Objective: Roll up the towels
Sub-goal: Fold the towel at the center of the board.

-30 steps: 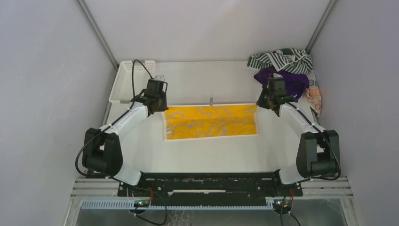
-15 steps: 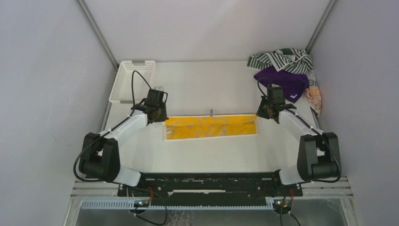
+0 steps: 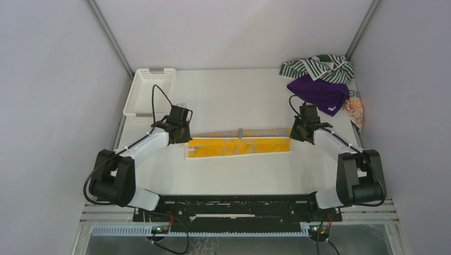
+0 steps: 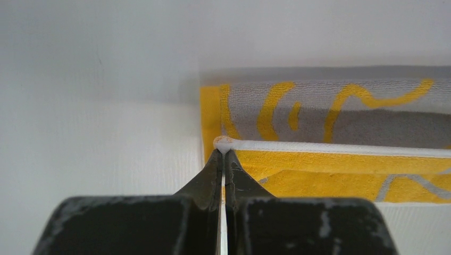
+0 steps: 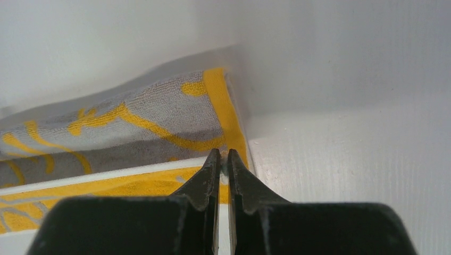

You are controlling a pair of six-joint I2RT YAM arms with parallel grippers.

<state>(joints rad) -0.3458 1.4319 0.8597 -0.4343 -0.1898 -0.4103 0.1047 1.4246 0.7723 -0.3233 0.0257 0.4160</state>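
**Containers: 1**
- White lattice basket (image 3: 155, 70), rectangular, upright at the far-left corner of the white table (image 3: 228, 95). Well apart from all four towels, just beyond the left arm's wrist.

**Towels: 4**
- Yellow towel (image 3: 239, 144), white hem, pale squiggle pattern: 1. Stretched left to right across table centre, between the two grippers. Far edge lifted and doubled toward the near edge, with the grey-backed underside turned up. Lower layer flat on the table. Same yellow towel (image 4: 330, 111) in the left wrist view, and yellow towel (image 5: 122, 117) in the right wrist view, with the raised layer sloping away from the fingertips.
- Purple towel (image 3: 319, 93): 1. Crumpled at the far-right corner, near the right gripper but apart from it.
- Green-and-white striped towel (image 3: 316, 65): 1. Bunched behind the purple one and touching it, against the back corner.
- Orange/beige patterned towel (image 3: 355, 109): 1. At the right table edge, partly under the purple one, only a strip showing.

**Grippers: 2**
- Left gripper (image 3: 186, 138), jaws pressed together, pinching the white hem at the yellow towel's left corner. Seen close as left gripper (image 4: 223, 151).
- Right gripper (image 3: 298, 133), jaws clamped on the hem at the yellow towel's right corner. Seen close as right gripper (image 5: 221, 154).
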